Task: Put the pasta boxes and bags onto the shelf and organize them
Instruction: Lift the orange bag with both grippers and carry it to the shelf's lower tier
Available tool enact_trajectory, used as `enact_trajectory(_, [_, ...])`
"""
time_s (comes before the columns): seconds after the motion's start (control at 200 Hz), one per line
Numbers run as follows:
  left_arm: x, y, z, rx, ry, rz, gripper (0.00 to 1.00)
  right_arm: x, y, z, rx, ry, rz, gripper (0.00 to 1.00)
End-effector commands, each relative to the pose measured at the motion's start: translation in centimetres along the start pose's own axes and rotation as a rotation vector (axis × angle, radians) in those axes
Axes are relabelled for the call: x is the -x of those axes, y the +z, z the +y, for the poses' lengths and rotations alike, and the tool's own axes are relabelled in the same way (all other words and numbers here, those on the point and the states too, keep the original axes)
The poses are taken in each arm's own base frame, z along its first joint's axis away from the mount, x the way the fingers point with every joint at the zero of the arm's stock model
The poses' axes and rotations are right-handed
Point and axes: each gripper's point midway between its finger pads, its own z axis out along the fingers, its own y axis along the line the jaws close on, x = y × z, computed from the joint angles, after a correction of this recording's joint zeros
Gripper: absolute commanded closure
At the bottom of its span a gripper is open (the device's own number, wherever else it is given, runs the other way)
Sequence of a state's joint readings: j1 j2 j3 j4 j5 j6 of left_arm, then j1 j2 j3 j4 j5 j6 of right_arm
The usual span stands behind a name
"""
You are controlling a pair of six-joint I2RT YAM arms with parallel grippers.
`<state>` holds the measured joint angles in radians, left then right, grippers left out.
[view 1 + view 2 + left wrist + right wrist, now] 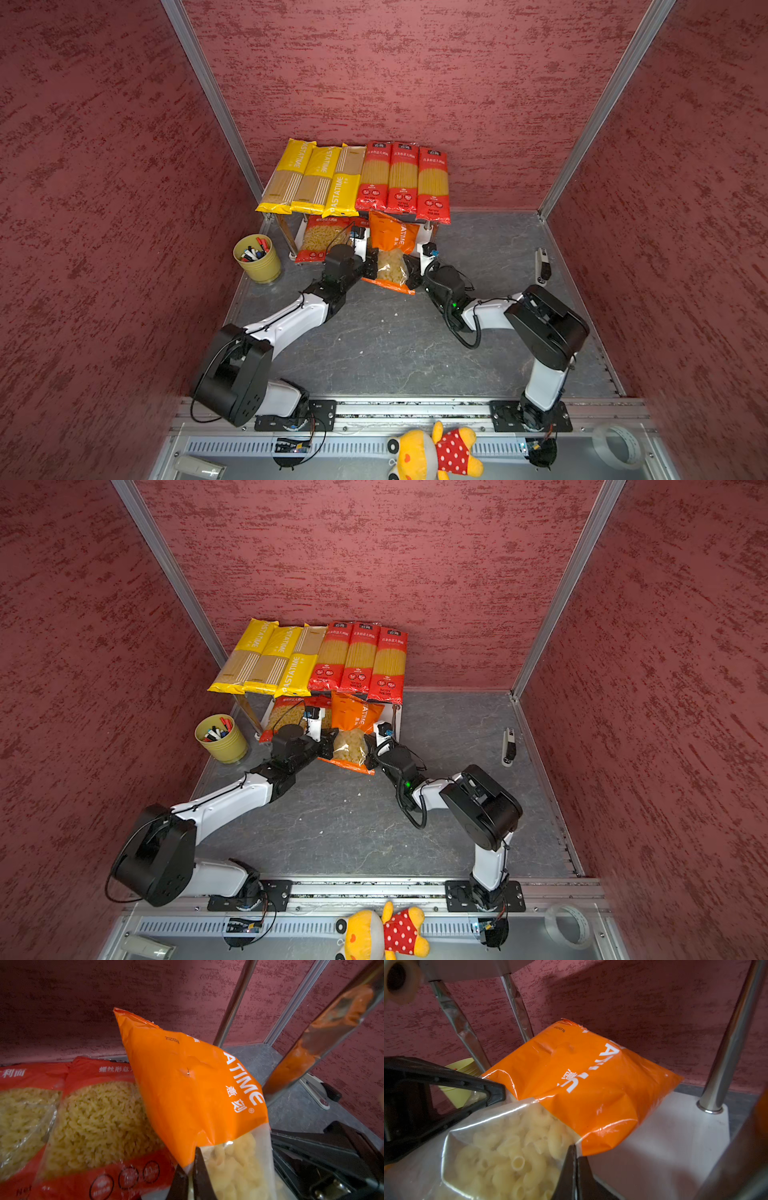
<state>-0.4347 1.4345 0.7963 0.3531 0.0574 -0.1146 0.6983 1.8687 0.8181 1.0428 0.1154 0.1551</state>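
Left pincer [371, 266]: pinched tight on the side edge of the macaroni bag [390, 257], at its clear lower part; in the left wrist view the two black fingers [199, 1169] met on the film.
Right pincer [411, 270]: likewise clamped narrow on the opposite side edge of the same bag, its fingers [571, 1167] pressed together on the clear film.
Macaroni bag: held between both pincers at the front of the shelf [664, 1136], tilted, its orange end reaching in over the white lower board and under the top board, its clear end sticking out toward the arms over the desk [395, 340].
Yellow spaghetti packs [316, 178]: three lay side by side on the left half of the top board.
Red spaghetti packs [402, 178]: three lay side by side on the right half, touching the yellow ones.
Red short-pasta bags [99, 1122]: two lay flat on the lower board, just beside the macaroni bag on its left.
Shelf posts: chrome, upright at the corners; one [724, 1043] stood on the bare right end of the lower board.
Pen cup [257, 259]: yellow, on the desk left of the shelf.
Plush toy [432, 453]: lay in front of the arm bases, off the desk.
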Motion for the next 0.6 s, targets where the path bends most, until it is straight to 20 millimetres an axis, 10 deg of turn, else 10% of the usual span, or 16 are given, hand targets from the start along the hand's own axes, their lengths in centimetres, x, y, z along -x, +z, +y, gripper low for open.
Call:
enact_trajectory(0.0, [5.6,0.9,0.1,0.025,0.024,-0.187,1.0,3.7,1.3,-1.1,-0.076,-0.059,-0.159,0.96])
enact_trajectory(0.341, [3.4,4.0,3.0,0.139,-0.06,-0.127,1.0,0.4,1.0,-2.5,-0.135,-0.021,-0.045,0.66])
enact_trajectory(0.591, [3.9,4.8,3.2,0.145,-0.098,-0.136,1.0,-0.2,-2.3,0.0,-0.091,0.002,0.01,0.55])
